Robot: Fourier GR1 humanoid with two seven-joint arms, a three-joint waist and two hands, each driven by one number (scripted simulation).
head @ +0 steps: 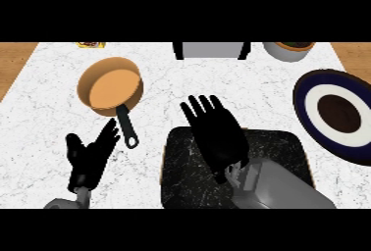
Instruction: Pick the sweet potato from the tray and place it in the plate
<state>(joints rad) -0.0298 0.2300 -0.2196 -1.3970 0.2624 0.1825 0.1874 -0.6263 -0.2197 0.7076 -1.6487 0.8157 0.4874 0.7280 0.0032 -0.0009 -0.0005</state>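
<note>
Bench [188,78]: white, grey-veined stone top, with brown wood beyond it at the far left and far right.

Tray [282,147]: black, white-veined rectangular slab at lower centre of the bench, largely covered by the right hand and forearm.

Right hand [217,137]: black, held flat over the left half of the tray. Fingers [197,105] straight and slightly spread, pointing away toward the far edge, tips just past the tray's far rim, pinching nothing visible. Grey forearm [279,188] entering from the lower edge, over the tray's right half.

Sweet potato: not visible anywhere on the tray's exposed parts or the bench. Cannot tell whether hidden beneath the right hand.

Plate [308,105]: round, dark blue rim, white ring, dark brown centre, on the bench at the right edge, near the tray's far right corner and cut off by the view's border.

Left hand [87,157]: black, at lower left, open, fingers straight and fanned upward, resting clear of the tray.

Frying pan [110,87]: round, copper-orange, at upper left, with its black handle [127,126] pointing toward the near edge and ending between the two hands.

Grey box with black sides [211,49]: at the far edge, centre.

Grey round bowl with dark contents [290,50]: far edge, right.

Small yellow packet [91,44]: far left corner.
</note>
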